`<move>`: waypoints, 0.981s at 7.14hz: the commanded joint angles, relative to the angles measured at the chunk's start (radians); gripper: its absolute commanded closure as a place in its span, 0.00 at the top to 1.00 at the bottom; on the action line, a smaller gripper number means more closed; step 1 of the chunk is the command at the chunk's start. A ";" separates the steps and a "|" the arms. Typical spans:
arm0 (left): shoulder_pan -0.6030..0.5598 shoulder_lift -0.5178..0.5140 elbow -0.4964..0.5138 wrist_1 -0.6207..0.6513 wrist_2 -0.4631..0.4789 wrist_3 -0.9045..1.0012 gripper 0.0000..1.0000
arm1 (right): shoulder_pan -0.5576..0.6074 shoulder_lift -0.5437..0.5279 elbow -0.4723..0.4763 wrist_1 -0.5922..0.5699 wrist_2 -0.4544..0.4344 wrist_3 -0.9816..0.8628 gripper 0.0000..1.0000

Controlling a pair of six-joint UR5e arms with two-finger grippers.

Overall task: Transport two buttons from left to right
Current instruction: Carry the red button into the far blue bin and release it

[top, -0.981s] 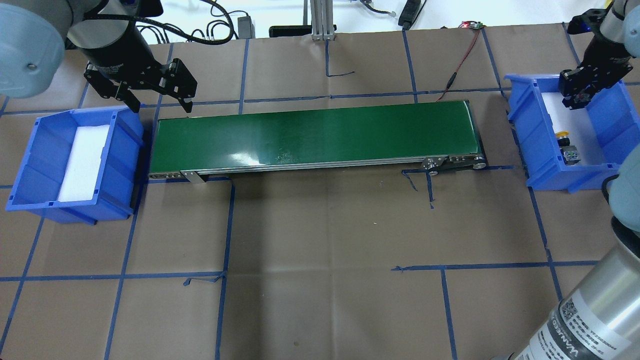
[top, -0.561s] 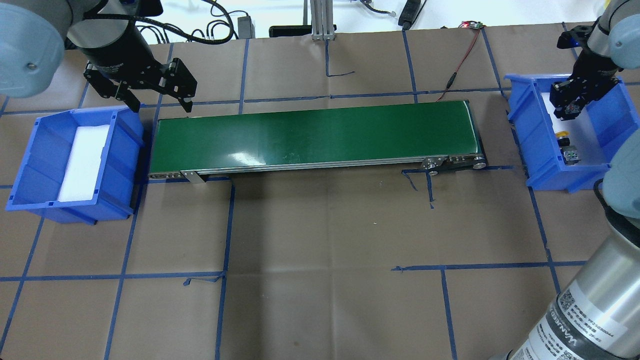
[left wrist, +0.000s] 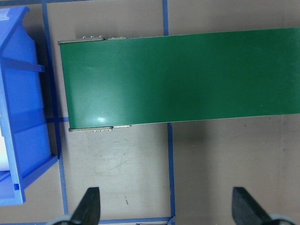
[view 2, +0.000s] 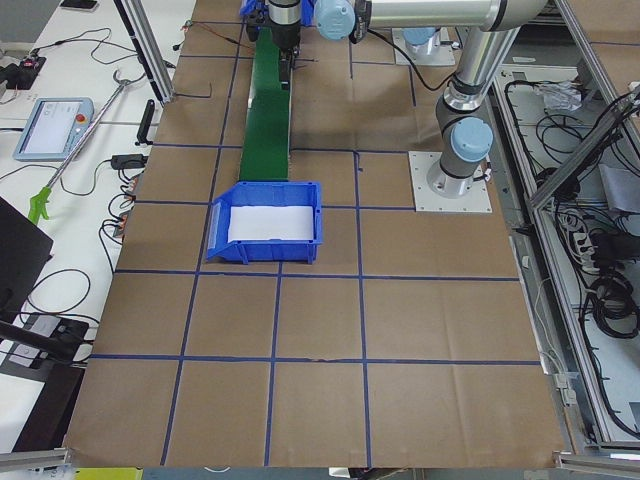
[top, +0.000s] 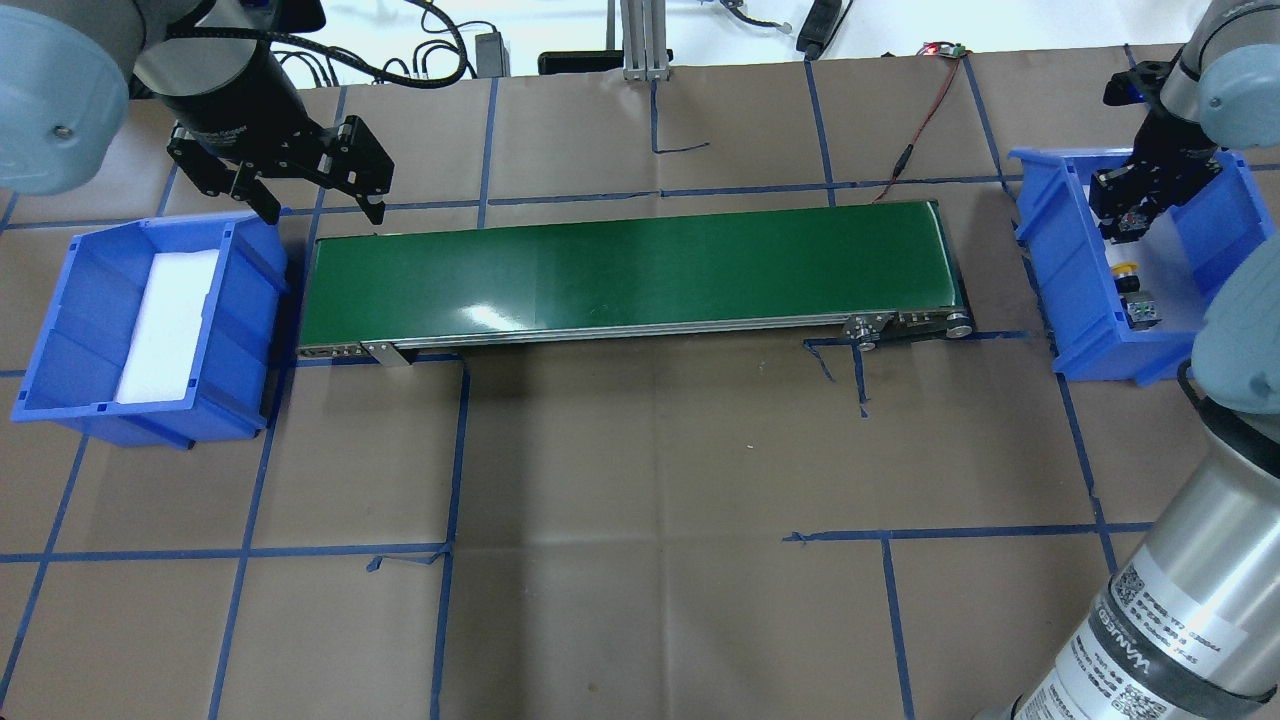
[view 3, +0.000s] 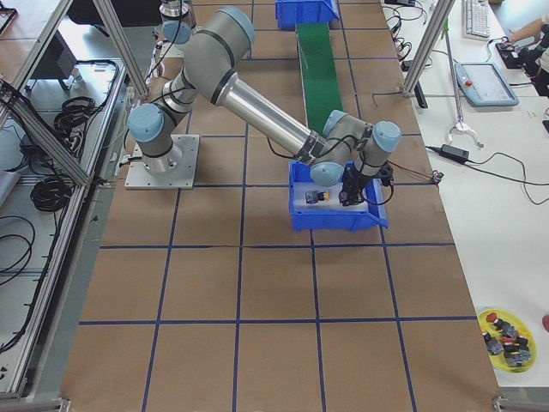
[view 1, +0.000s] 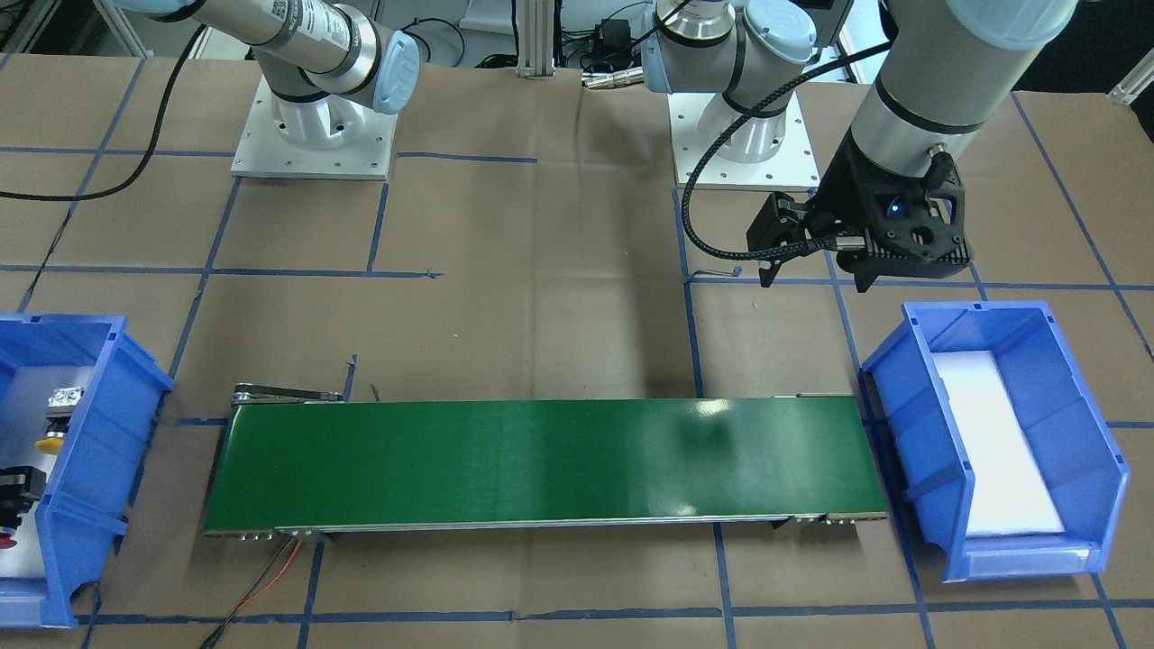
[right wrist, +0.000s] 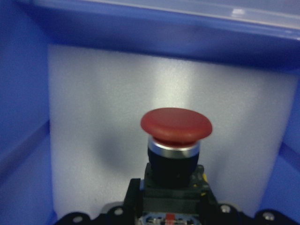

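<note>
My right gripper is shut on the red-capped button, gripping its contact block, and holds it over the white foam inside the right blue bin. The yellow-capped button lies on its side on that foam just nearer me, with its grey block behind it; it also shows in the front-facing view. My left gripper is open and empty, hovering beyond the conveyor's left end. Its fingertips show over bare table paper.
A green conveyor belt runs between the bins. The left blue bin holds only a white foam pad. A red-black wire lies beyond the belt's right end. Blue tape lines grid the brown paper.
My right gripper has moved to the left in the overhead view, with the red button still in it, staying over the right bin. The left arm has not moved.
</note>
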 commanded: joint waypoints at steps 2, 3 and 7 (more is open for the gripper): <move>0.000 0.000 0.000 0.000 0.000 0.001 1.00 | 0.000 0.005 -0.003 -0.001 0.015 0.003 0.83; 0.000 0.000 0.000 0.000 0.000 -0.002 1.00 | 0.000 0.000 -0.003 -0.002 0.029 0.002 0.90; 0.000 0.000 0.000 0.000 0.000 -0.002 1.00 | 0.005 -0.107 -0.027 0.059 0.029 -0.004 0.99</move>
